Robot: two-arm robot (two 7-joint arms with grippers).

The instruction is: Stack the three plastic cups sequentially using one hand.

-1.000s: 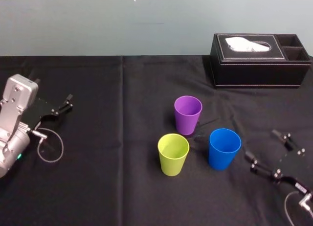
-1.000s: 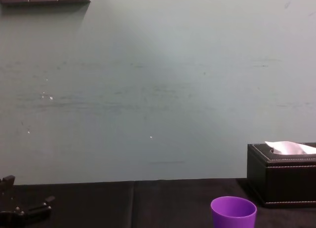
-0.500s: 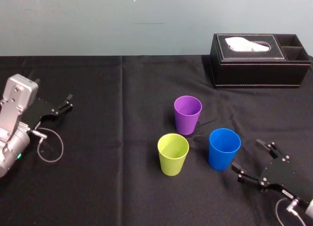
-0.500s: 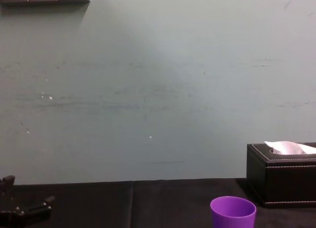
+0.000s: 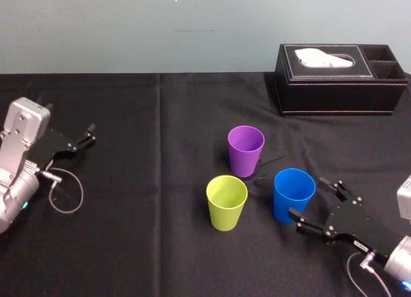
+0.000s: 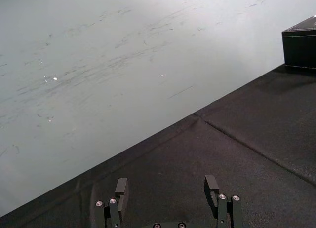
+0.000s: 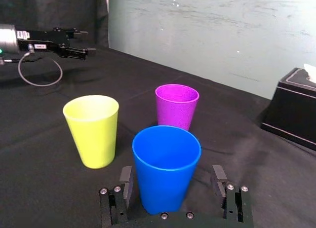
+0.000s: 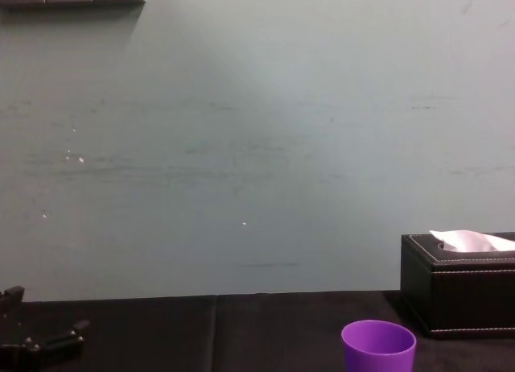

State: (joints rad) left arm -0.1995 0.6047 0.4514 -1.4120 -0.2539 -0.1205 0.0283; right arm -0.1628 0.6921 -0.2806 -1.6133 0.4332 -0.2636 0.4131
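Found right gripper (image 5: pixel 307 197) low over the black tablecloth (image 5: pixel 160 245) at the near right, reaching in toward the cups. Noted its fingers (image 7: pixel 125 181) spread wide, one on each side of the blue cup (image 5: pixel 293 195), with a gap visible on both sides in the right wrist view; nothing gripped. Located blue cup upright on the cloth, mouth up, between those fingers at about its lower half.

Logged purple cup (image 5: pixel 246 150) upright, farther from the robot than the blue one and a little to its left, apart from it. Logged yellow-green cup (image 5: pixel 227 202) upright, left of the blue cup and nearer than the purple, touching neither. Counted three cups standing singly in a loose triangle, none nested.

Recorded black tissue box (image 5: pixel 334 85) toward the far right of the table, white tissue (image 5: pixel 324 57) showing at the top slot, well apart from the cups.

Found left gripper (image 5: pixel 90 134) low at the left side of the table, well apart from the cups, fingers parted and empty.
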